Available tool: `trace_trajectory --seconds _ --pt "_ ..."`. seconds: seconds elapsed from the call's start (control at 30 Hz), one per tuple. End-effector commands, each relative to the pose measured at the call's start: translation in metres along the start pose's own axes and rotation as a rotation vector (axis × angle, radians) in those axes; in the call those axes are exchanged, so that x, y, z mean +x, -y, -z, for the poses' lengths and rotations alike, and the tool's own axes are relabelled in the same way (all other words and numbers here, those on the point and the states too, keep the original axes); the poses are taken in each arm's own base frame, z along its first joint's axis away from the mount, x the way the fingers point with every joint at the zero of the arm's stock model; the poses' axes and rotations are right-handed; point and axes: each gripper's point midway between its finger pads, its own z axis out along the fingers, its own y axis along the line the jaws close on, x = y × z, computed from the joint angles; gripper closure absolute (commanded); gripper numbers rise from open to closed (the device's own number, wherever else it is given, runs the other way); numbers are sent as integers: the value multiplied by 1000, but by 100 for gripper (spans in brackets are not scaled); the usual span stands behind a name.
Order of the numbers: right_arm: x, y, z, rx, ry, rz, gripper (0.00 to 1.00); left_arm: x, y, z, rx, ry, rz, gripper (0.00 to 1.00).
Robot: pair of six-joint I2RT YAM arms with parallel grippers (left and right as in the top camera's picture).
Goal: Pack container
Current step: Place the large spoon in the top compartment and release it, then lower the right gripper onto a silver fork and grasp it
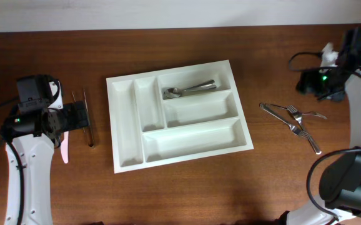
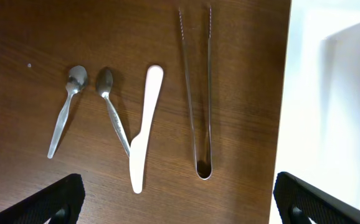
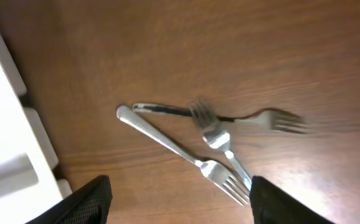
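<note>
Broadly, a brown wooden table [image 1: 180,194] fills the overhead view, and a white plastic cutlery tray [image 1: 123,125] lies at its middle, turned slightly out of square with the table edge. The tray is a large rectangle with a raised rim. It has two narrow upright compartments on its left side and three long crosswise ones stacked on its right. Its farthest crosswise compartment holds some metal cutlery [image 1: 190,89], with a spoon bowl showing at the left end; the other four compartments are bare.

Left of the tray, the left gripper [image 2: 180,199] hangs above the table with its jaws spread wide and nothing between them. Right of the tray, the right gripper [image 3: 180,205] has its jaws apart and empty.

Just left of the tray lie slim metal tongs [image 2: 195,93]. Beyond them are a white plastic knife [image 2: 144,127] and two small metal spoons [image 2: 68,109]; one spoon's handle touches the knife. Right of the tray, three metal forks [image 3: 167,144] lie crossed over one another.
</note>
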Motion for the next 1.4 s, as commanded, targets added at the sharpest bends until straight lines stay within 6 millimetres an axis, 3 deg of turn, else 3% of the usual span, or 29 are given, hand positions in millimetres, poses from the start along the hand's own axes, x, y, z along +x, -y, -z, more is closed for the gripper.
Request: trace_trajectory --seconds 0.0,0.13,0.23,0.33,0.53,1.07,1.37 --pt "16 -17 -33 -34 -44 178 29 -7 -5 4 -17 17 -9 1" --pt "34 -19 -69 -42 -48 345 40 -7 -5 4 -17 17 -9 1" --pt "54 -11 -82 -20 -100 445 44 -7 -5 4 -17 17 -9 1" --pt "62 -7 -89 -4 -121 498 46 -7 -5 4 -17 17 -9 1" --pt "58 13 -93 107 -127 526 49 -7 -5 4 -18 17 -9 1" --pt "84 -12 -136 24 -245 574 53 -7 -5 4 -17 17 -9 1" --pt "96 -11 -151 30 -299 546 67 -7 -5 4 -17 17 -9 1"
